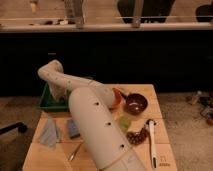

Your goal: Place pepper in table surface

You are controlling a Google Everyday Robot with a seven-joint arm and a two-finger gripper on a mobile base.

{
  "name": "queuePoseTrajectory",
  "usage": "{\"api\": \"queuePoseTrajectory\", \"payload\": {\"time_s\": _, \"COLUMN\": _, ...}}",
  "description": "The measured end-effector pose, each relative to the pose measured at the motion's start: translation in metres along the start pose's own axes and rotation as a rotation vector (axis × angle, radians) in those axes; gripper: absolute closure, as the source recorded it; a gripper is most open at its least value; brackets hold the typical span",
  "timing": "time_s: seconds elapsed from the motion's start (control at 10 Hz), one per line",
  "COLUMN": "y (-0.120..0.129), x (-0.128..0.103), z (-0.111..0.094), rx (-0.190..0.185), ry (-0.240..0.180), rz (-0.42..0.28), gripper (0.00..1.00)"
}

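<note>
Far left on the light wooden counter [45,155]: a grey-blue cloth [50,134] lying flat, with a small blue-grey block [73,129] just beside it on the right. Behind these, at the counter's back left corner, a green tray [46,104]. Reaching down into that tray from a raised elbow, the white arm [95,125], ending in the gripper [64,96], low inside the tray and largely hidden behind the forearm. Fingers clenched; cannot tell what, if anything, sits between them. Cannot tell where the pepper is either, the tray's inside being mostly covered. Near the front edge, beside the arm, a thin utensil [76,150] lying at a slant. Right of the arm, an orange-red rounded thing [116,97] touching a dark brown bowl [135,103]. In front of the bowl, a pale green item [123,122], then a dark reddish-brown cluster [135,136]. Furthest right, a long white-handled utensil [152,142] lying front to back on the counter.
</note>
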Motion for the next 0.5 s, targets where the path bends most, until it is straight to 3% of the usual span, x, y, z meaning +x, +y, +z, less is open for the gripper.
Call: {"api": "queuePoseTrajectory", "payload": {"time_s": 0.5, "y": -0.001, "x": -0.001, "z": -0.033, "rx": -0.003, "ry": 0.085, "rz": 0.001, "gripper": 1.00}}
